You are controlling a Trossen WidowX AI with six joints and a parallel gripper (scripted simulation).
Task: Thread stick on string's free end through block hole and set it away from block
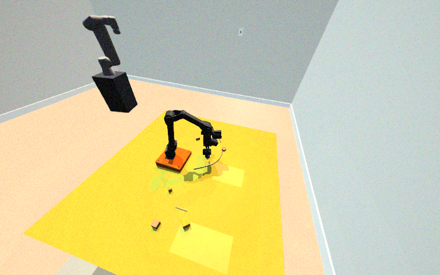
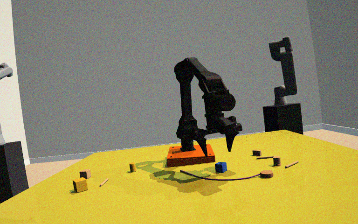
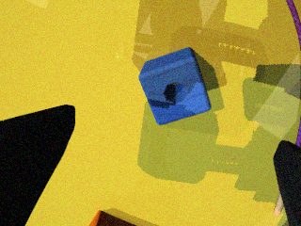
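Observation:
The blue block (image 2: 221, 167) (image 3: 195, 101) sits on the table; the wrist view shows a dark hole in it. In the top view the arm hides most of it. The pale stick (image 1: 197, 168) (image 2: 184, 172) (image 3: 278, 206) lies on the table beside the block, partly hidden by a finger in the wrist view. The purple string (image 1: 217, 160) (image 2: 229, 179) (image 3: 293, 10) curves past the block, outside it, to the round button (image 1: 223, 149) (image 2: 266, 174). My gripper (image 2: 218, 153) (image 3: 181, 135) is wide open and empty, above the block, its fingers pointing down.
A yellow cube (image 1: 185, 223) (image 2: 79, 185), a tan cube (image 1: 155, 223) (image 2: 85, 173), a loose stick (image 1: 181, 209) (image 2: 104, 182) and a small cylinder (image 2: 132, 167) lie apart. Beyond the button are a brown cylinder (image 2: 276, 161), loose sticks (image 2: 291, 164) (image 2: 264, 157) and a dark block (image 2: 256, 153).

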